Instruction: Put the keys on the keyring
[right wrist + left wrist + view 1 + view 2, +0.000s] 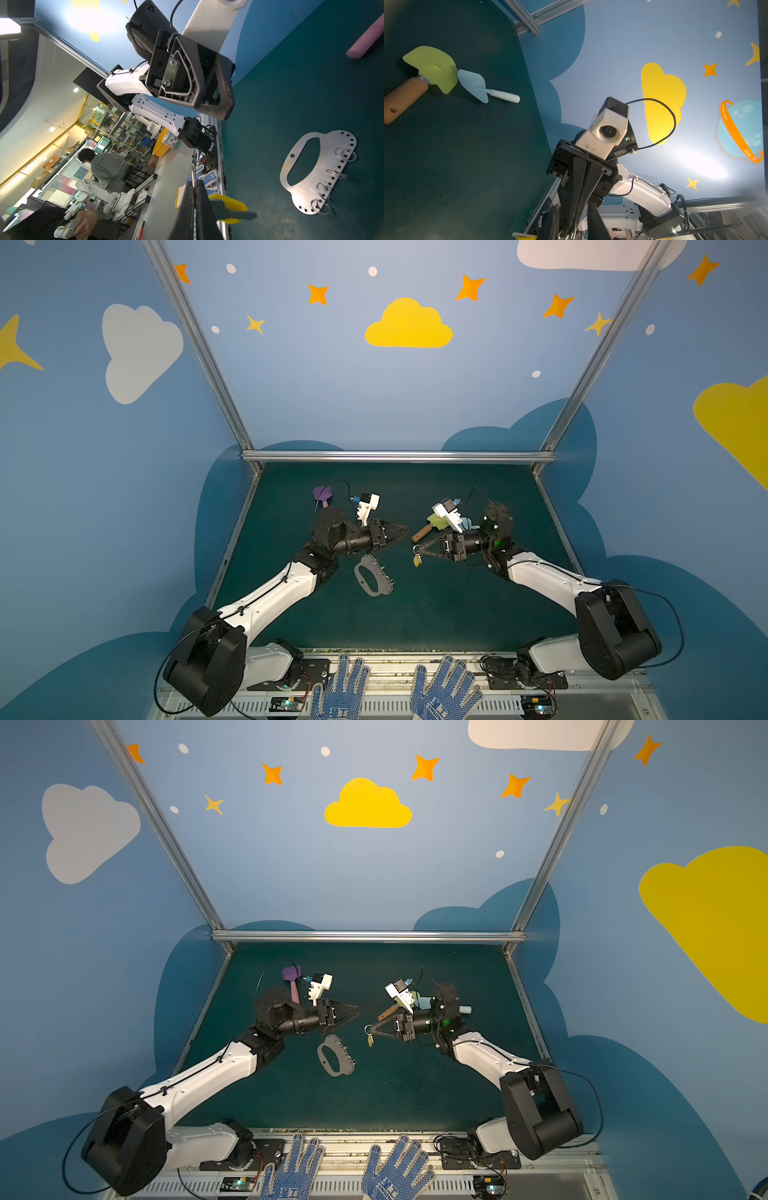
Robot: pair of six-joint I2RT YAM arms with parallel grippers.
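The keys (417, 560) hang from my right gripper (417, 548), above the middle of the green mat in both top views. It is shut on their small metal ring (193, 172). In the right wrist view the yellow-headed key (228, 207) sticks out beside the shut fingers (202, 199). The keyring (380, 587), a flat grey plate with an oblong cut-out and little rings along its holed edge (324, 166), lies flat on the mat in front of both grippers. My left gripper (402, 529) hovers just left of the keys, pointing at them, jaws a little apart and empty (573, 207).
A yellow-green shovel (433, 68) with a wooden handle and a light blue trowel (473, 85) lie behind the right gripper. A purple spatula (322, 493) lies at the back left. Two blue-dotted gloves (345, 684) rest on the front rail. A metal frame (395, 456) bounds the mat.
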